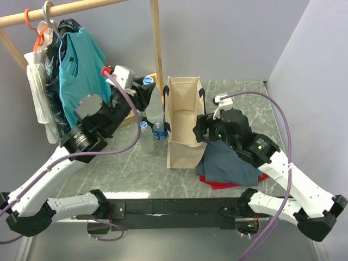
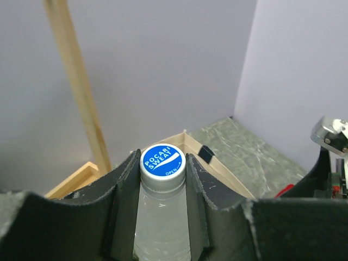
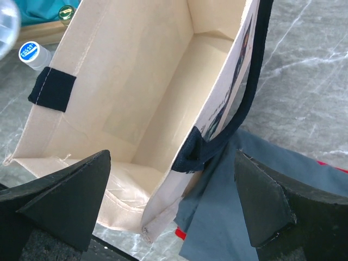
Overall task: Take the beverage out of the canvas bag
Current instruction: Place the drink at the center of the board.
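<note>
Left jaws clasping clear bottle [image 2: 161, 209], canvas bag [image 1: 184, 148] standing on table

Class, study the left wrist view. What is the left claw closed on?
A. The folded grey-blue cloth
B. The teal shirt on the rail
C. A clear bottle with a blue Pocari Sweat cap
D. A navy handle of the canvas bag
C: in the left wrist view the left claw presses in on both sides of the clear bottle, just below its blue cap.

Left hand [image 2: 161, 163] clamped, right hand [image 3: 171, 157] spread
</note>
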`<control>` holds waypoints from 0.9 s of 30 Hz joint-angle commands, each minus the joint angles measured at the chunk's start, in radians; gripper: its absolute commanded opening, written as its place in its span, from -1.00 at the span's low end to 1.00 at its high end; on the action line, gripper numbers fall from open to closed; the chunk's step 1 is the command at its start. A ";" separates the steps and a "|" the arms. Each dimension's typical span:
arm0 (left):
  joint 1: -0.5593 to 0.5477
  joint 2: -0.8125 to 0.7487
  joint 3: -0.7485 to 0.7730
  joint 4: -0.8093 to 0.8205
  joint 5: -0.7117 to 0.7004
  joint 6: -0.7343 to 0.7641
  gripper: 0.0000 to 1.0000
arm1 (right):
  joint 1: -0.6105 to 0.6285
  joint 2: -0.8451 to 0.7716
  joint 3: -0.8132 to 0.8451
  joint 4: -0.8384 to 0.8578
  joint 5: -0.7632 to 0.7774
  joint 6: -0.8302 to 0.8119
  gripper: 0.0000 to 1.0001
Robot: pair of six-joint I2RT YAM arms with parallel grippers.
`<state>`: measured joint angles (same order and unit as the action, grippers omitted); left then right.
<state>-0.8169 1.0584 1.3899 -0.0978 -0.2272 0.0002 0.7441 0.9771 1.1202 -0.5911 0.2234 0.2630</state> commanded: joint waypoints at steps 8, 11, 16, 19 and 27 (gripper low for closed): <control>0.001 -0.136 0.020 0.136 -0.172 0.081 -0.98 | 0.009 0.009 0.047 0.048 -0.016 -0.016 1.00; 0.001 -0.147 0.011 0.124 -0.221 0.095 -0.98 | 0.009 0.008 0.046 0.051 -0.019 -0.016 1.00; 0.001 -0.159 -0.034 0.127 -0.285 0.103 -0.98 | 0.009 0.012 0.043 0.057 -0.024 -0.019 1.00; 0.001 -0.173 -0.066 0.135 -0.337 0.103 -0.98 | 0.009 0.018 0.044 0.053 -0.022 -0.025 1.00; 0.001 -0.202 -0.101 0.128 -0.448 0.124 -0.98 | 0.008 0.035 0.043 0.063 -0.030 -0.041 1.00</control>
<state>-0.8169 0.9173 1.2724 -0.1486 -0.5968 0.0937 0.7441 1.0008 1.1206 -0.5724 0.1940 0.2428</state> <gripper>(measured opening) 0.387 0.999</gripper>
